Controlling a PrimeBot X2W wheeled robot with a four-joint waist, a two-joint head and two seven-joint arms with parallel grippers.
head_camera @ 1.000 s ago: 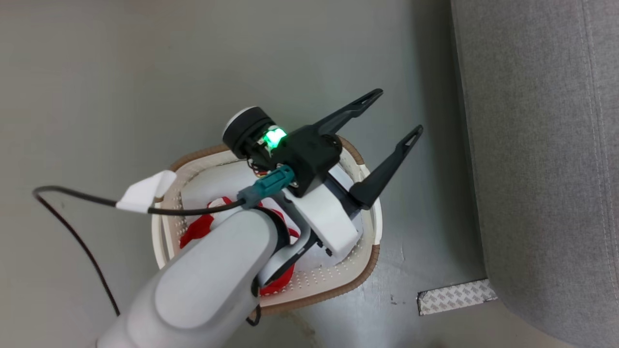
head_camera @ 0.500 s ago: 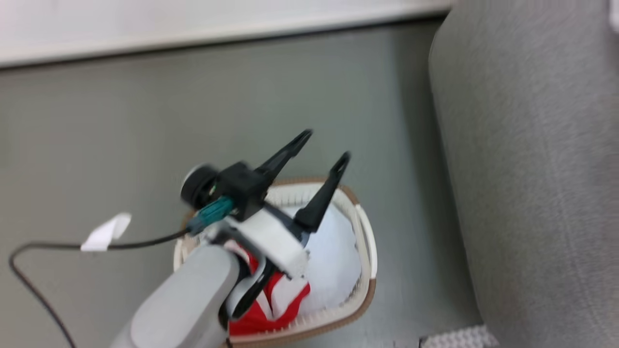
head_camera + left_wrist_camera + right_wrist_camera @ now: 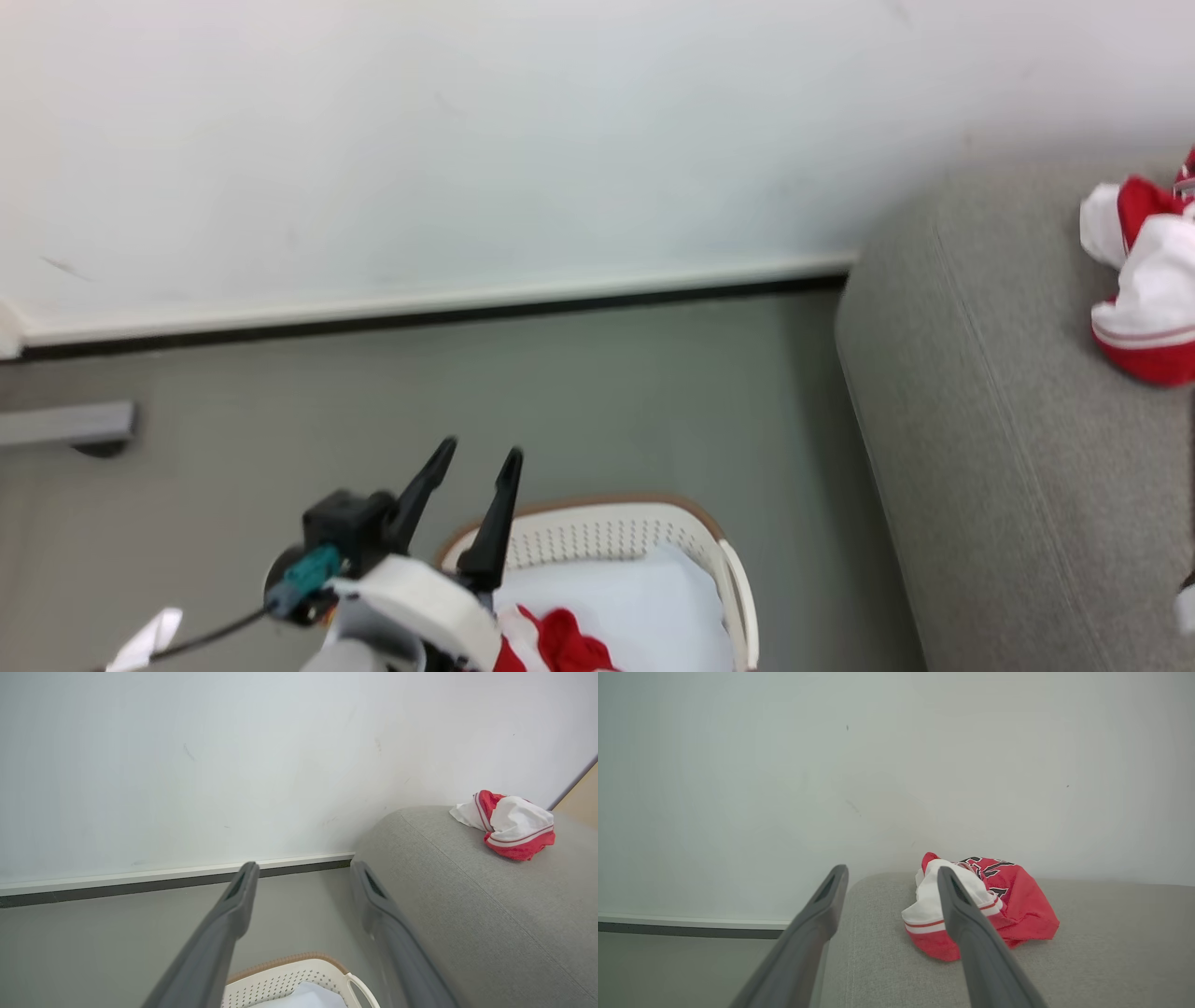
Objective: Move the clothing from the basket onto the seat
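Observation:
The cream basket (image 3: 616,534) with its brown rim sits on the floor at the bottom of the head view, holding red clothing (image 3: 563,644) and white fabric. My left gripper (image 3: 479,455) hovers over the basket's left far rim, open and empty. Its wrist view shows the same gripper (image 3: 302,870), the basket's rim (image 3: 280,977) below it and the grey seat (image 3: 467,905) to the right. A red and white garment (image 3: 1144,308) lies crumpled on the seat (image 3: 1008,448). My right gripper (image 3: 892,872) is open and empty, short of that garment (image 3: 1008,914) on the seat (image 3: 1111,961).
A white wall with a pale skirting board (image 3: 420,303) runs behind the grey floor (image 3: 560,392). A grey bar (image 3: 65,425) juts in at the left. A dark cable with a white tag (image 3: 145,637) trails from my left wrist.
The head camera has tilted up, bringing the wall and the garment on the seat into view. My left gripper has risen from over the basket, still open and empty.

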